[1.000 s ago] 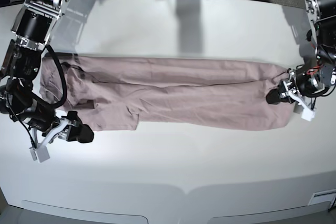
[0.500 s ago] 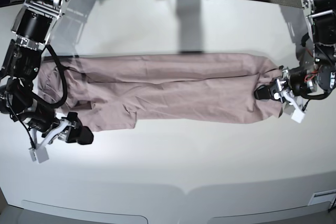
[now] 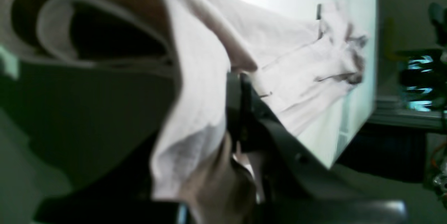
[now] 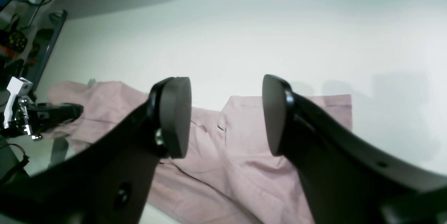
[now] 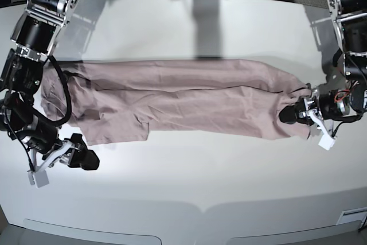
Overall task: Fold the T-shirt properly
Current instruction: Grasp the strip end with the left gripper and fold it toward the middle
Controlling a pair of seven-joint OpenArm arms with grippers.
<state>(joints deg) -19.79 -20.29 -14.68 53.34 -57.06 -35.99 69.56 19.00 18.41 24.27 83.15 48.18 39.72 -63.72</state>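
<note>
**Carrying the hem end over: keep the grip low and the far end pinned**

The left claw [image 5: 292, 113] is clamped tight on the hem end of the T-shirt [image 5: 183, 98]; in the left wrist view, cloth bunches over and around the closed jaws, with a fold hanging loose beside them. The right claw [image 5: 86, 158] stands wide apart and holds nothing. It hovers over bare bench [image 5: 189, 182] just off the shirt's near corner at the sleeve end, and the right wrist view shows clear space between its two pads [image 4: 174, 116].

The shirt lies across the middle of the bench as a long, narrow band, already folded lengthwise. It runs from the collar and sleeves under the right arm to the pinched hem at the left claw. Near that pinch the cloth is rumpled and drawn into a point.

The step in hand looks like bringing the hem end across toward the collar end. To do it well:

- Lift only enough for the hem to clear the layers beneath, so the lengthwise fold is not dragged open.
- Travel straight along the band's axis; a sideways drift would skew the edges.
- The free right claw could steady the sleeve end, since a one-point pull may slide the whole shirt.
- One pinch gathers the hem into a point, so the corners probably need spreading after release.
</note>
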